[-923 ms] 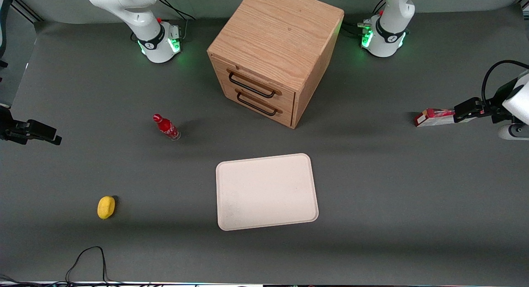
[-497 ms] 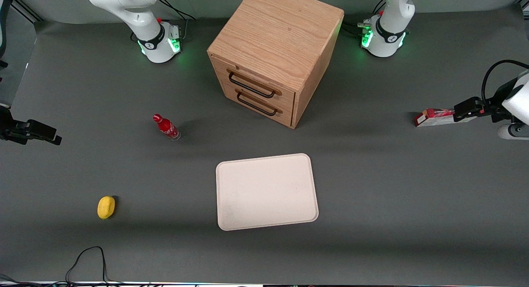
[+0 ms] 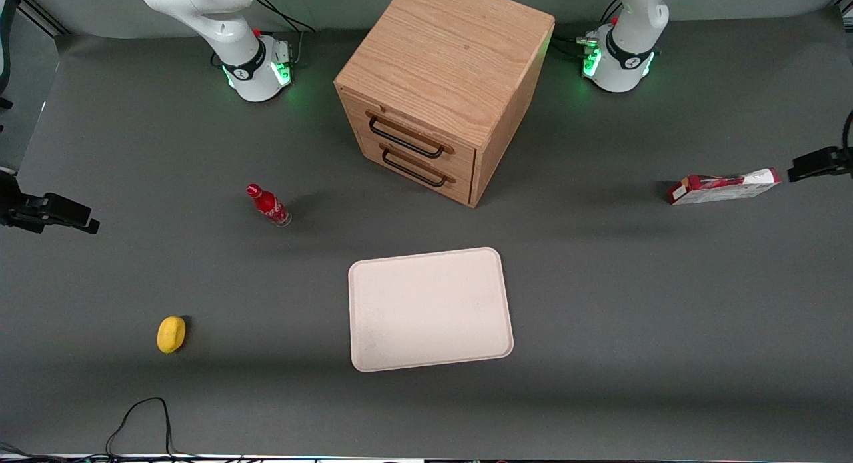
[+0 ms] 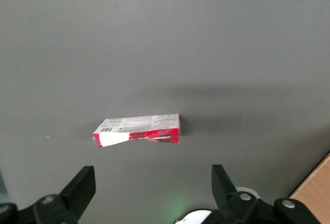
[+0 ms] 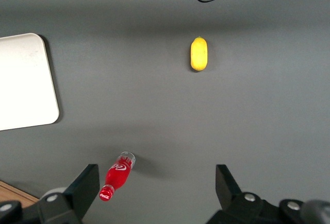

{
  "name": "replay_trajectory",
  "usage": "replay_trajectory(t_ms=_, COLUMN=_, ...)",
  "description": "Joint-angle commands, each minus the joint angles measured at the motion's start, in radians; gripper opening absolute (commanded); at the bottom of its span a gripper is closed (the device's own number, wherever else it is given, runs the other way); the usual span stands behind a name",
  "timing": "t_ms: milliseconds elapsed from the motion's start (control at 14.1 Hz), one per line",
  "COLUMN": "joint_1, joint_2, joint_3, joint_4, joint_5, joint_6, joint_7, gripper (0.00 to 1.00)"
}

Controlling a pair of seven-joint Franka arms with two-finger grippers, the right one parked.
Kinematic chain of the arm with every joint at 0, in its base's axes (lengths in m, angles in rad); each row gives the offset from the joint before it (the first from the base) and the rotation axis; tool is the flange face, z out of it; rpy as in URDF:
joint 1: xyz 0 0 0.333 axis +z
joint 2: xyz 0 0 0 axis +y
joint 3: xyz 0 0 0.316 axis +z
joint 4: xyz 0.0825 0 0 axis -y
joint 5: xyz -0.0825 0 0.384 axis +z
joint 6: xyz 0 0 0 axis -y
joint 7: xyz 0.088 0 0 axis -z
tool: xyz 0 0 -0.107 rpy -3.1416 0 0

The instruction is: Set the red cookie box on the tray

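We see the gripper (image 4: 149,183) wide open above the red cookie box (image 4: 137,130) on the bench (image 3: 666,303); the front view shows the tray (image 3: 430,308) well apart.

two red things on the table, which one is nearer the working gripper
The red cookie box, lying flat toward the working arm's end, just off the open gripper. The red bottle stands toward the parked arm's end.

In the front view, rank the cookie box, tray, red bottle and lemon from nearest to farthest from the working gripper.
From the gripper, open at the working arm's table end:
1. Red cookie box, beside it.
2. Tray, mid-table.
3. Red bottle, toward the parked arm.
4. Lemon, farthest.
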Motion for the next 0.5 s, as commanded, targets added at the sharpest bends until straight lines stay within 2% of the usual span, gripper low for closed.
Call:
replay_trajectory(t_ms=0, joint_1=0.063, joint_2=-0.138, joint_3=-0.010, joint_4=-0.185, joint_5=0.014, joint_6=0.080, joint_7=0.072, gripper=1.00)
replay_trajectory(t_ms=213, joint_1=0.100, joint_2=-0.293, joint_3=-0.008, joint_4=-0.403, joint_5=0.015, joint_6=0.180, joint_7=0.099, gripper=1.00)
replay_trajectory(t_ms=426, joint_1=0.112, joint_2=-0.380, joint_3=0.016, joint_4=-0.500, joint_5=0.014, joint_6=0.180, joint_7=0.101, gripper=1.00)
